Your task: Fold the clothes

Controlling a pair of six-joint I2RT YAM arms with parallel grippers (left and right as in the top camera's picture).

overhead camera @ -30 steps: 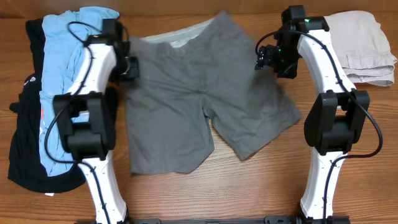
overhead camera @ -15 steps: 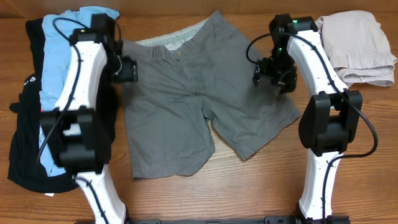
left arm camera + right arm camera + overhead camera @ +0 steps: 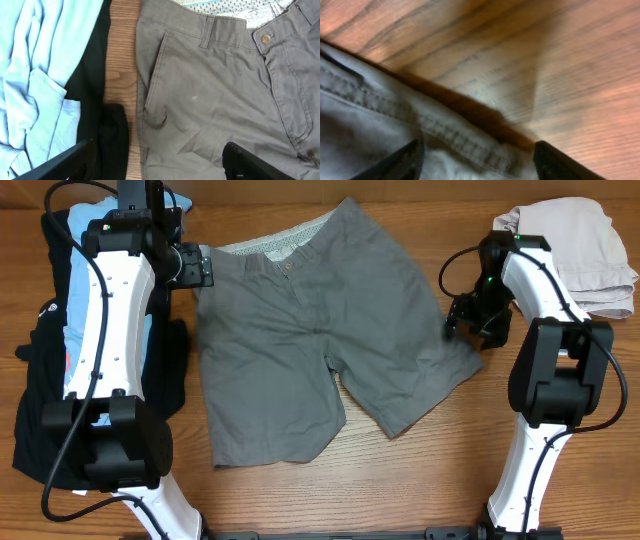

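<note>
Shorts (image 3: 300, 350) flat in the middle, not folded yet. Left gripper (image 3: 160, 162) spread wide, empty, above left pocket (image 3: 154, 75). Right gripper (image 3: 477, 160) spread around right hem (image 3: 445, 135). Probably needs a pinch there, then a pull left.

Left gripper (image 3: 203, 267) and right gripper (image 3: 468, 327), both downward-facing, 2 fingers each, jaws wide apart
</note>
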